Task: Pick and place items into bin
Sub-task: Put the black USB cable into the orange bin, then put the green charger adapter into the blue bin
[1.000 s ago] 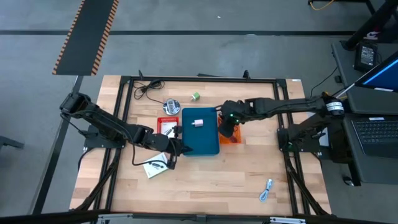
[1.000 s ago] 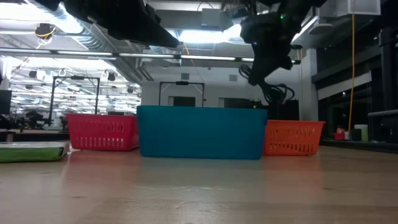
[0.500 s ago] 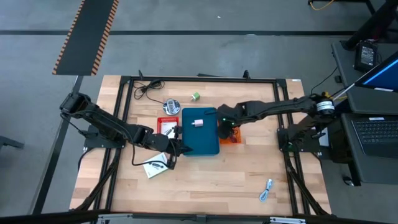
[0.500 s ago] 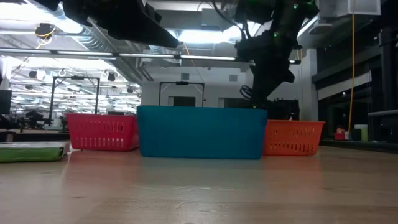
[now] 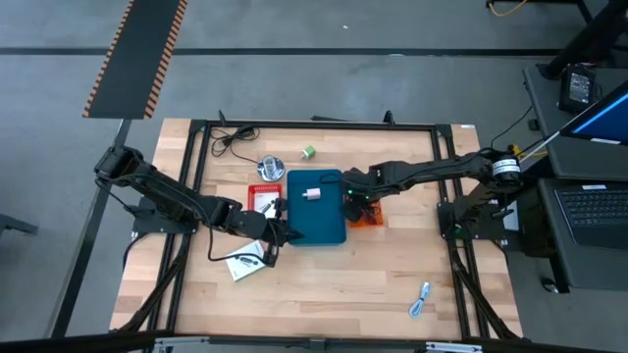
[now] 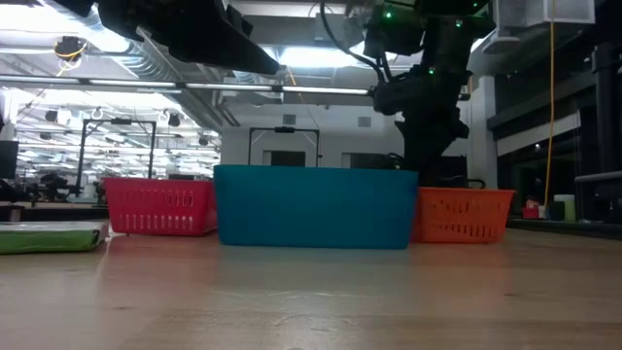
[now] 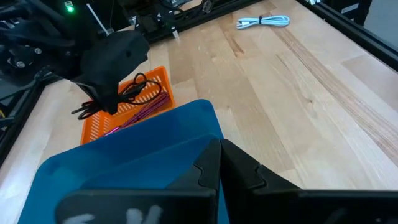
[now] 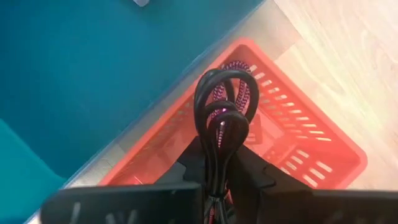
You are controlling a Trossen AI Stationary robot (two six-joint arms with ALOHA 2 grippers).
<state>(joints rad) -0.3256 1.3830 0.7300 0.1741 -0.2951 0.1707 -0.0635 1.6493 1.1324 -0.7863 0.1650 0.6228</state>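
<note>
While over the orange basket (image 8: 292, 155), right tool (image 8: 217, 165) pinching black cable (image 8: 217, 118)

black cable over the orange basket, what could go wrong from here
The black cable hangs between the right gripper fingers above the orange basket; its loops could snag on a finger and lift back out.

It sits close to the blue bin, so a loop might drape over the shared edge.

The reddish cable underneath may tangle with it.

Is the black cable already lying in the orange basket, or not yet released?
Not yet released: the coiled black cable sits between the right hand fingers, over the orange basket.
</note>
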